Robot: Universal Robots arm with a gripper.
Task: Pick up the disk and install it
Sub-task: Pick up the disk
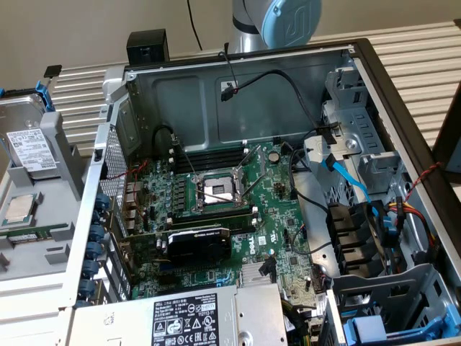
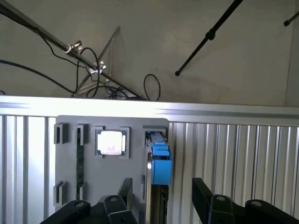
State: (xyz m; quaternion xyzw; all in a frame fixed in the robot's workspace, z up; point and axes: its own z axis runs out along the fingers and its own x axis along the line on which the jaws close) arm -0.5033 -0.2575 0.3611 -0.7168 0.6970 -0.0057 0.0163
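Note:
The disk (image 1: 30,148) is a silver drive with a white label and a blue frame. It stands in a slot of the grey holder (image 1: 61,155) at the exterior view's left, outside the computer case. In the wrist view the disk (image 2: 160,163) appears edge-on with its blue clip toward the camera. My gripper (image 2: 163,198) is open. Its two black fingers (image 2: 125,190) stand on either side of the disk's edge, apart from it, with nothing held.
On the same holder lie a square silver processor chip (image 2: 111,142) and a green memory stick (image 2: 80,163). The open computer case (image 1: 389,94) holds the motherboard (image 1: 216,194), a grey power-supply box (image 1: 209,317), cables and a blue drive bay (image 1: 374,331). The arm's blue-capped joint (image 1: 292,20) is behind the case.

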